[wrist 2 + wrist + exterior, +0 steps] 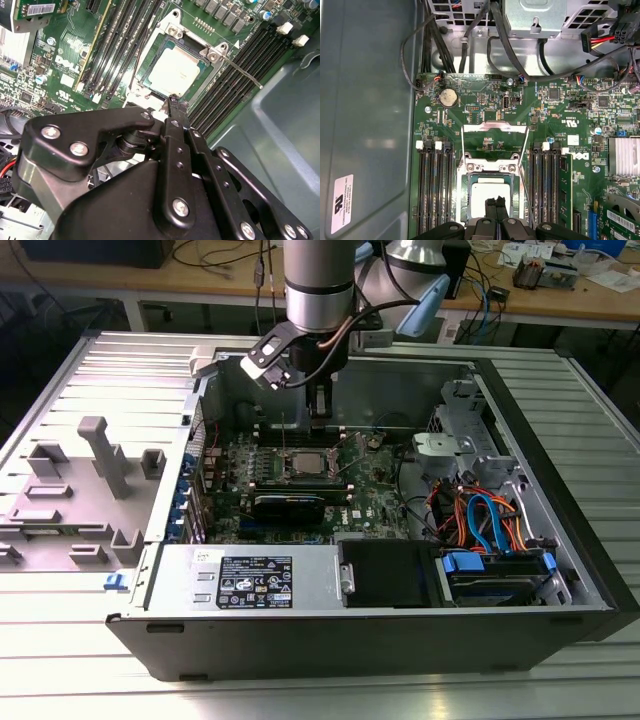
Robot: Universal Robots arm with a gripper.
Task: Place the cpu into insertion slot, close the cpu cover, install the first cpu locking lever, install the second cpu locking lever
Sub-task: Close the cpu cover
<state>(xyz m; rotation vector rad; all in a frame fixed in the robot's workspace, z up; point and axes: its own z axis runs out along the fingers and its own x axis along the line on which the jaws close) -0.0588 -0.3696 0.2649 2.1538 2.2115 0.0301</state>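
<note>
A robot arm reaches into an open computer case (560, 570) on a ribbed metal counter (60, 640), its pincer (318, 420) at upper centre of the exterior view. In both wrist views the pincer (171, 101) (496, 202) hovers just above the near edge of the insertion slot (134, 91), fingertips pressed together and gripping nothing. The cpu (175, 72) sits in the slot, at mid-frame in the exterior view, and the cpu cover (197, 46) is swung open. One thin lever rod (242, 72) angles out over the memory slots (235, 85).
</note>
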